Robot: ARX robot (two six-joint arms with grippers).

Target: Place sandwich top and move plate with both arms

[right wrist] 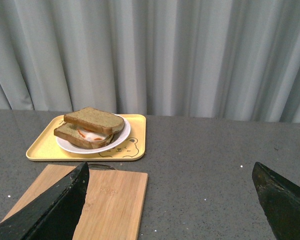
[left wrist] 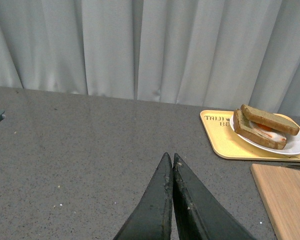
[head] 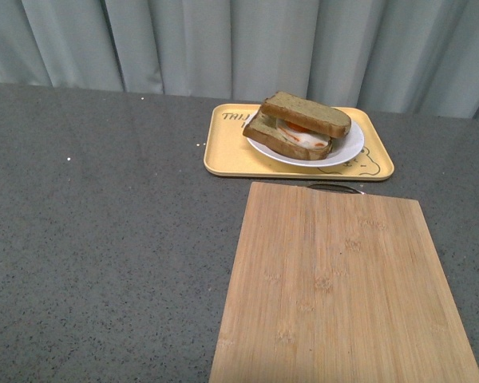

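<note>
1. Above the dark grey speckled tabletop (left wrist: 80, 150), in the left wrist view, the left gripper (left wrist: 170, 159) has its two thin black fingers pressed together tip to tip, holding nothing.
2. In the right wrist view, the right gripper (right wrist: 171, 172) has its black fingers (right wrist: 65, 202) spread wide apart, one at each side of the picture, nothing between them.
3. Neither arm appears in the front view.
4. The pale bamboo rectangular wooden board (head: 343, 287) lies flat on the tabletop, nearest the robot, bare of any item.
5. Just beyond the board's far edge sits the rectangular yellow tray with a bear drawing (head: 227, 152); board and tray nearly meet, and whether they touch cannot be told.
6. The round plain white plate (head: 347, 150) rests on the tray, toward its right half.
7. On the plate lies a brown bread slice bearing a fried egg (head: 283, 137), white with orange showing.
8. The plain brown wholemeal sandwich top (head: 307, 113) sits on that egg slice, tilted, its right part raised, leaving the egg visible at the open side.
9. Grey pleated curtains (head: 223, 40) close the scene behind the table.
</note>
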